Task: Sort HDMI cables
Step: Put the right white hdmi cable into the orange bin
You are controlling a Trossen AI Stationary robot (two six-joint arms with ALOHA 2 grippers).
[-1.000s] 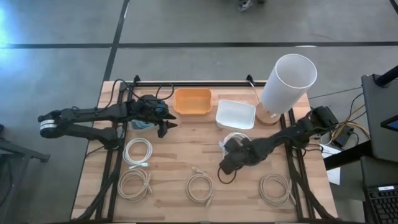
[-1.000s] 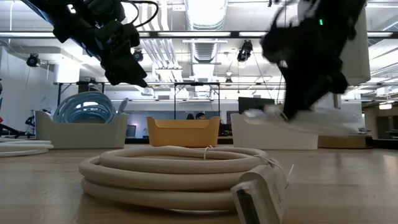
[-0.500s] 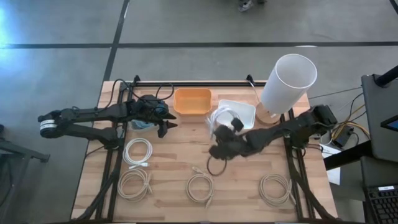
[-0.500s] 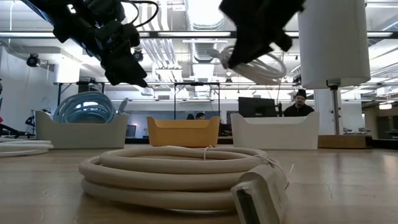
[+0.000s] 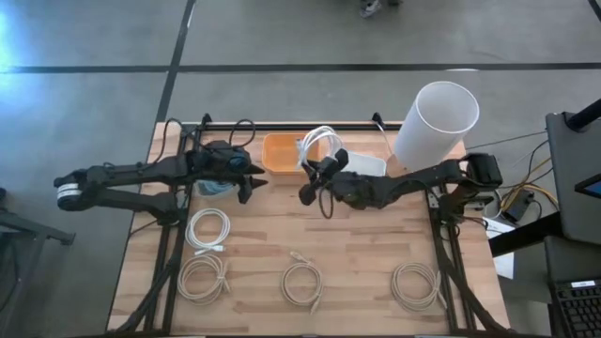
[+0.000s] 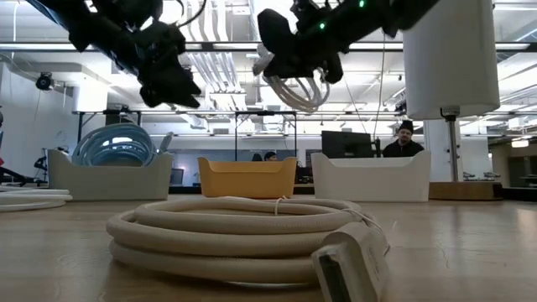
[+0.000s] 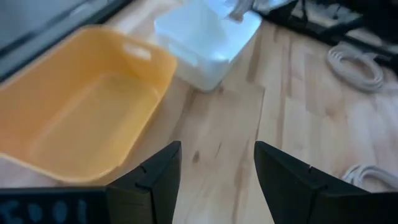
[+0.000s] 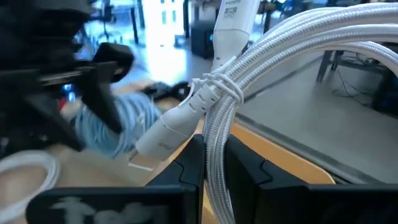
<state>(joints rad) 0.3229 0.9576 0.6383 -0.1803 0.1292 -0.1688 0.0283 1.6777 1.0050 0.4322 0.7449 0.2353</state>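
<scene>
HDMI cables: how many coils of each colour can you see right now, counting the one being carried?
White: 2, held white coil in the right gripper, loose white coil.
Beige: 3, left beige coil, middle beige coil, right beige coil.
Light blue: at least 1, light blue pile, coils not separable.
Total: at least 6.

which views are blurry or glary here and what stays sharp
Left wrist view: soft all over, orange bin and white bin smeared. Right wrist view: held white cable crisp, background blurred, bright glare behind. Low view: near beige coil sharp, ceiling lights glaring. High view: evenly lit, sharp.
</scene>
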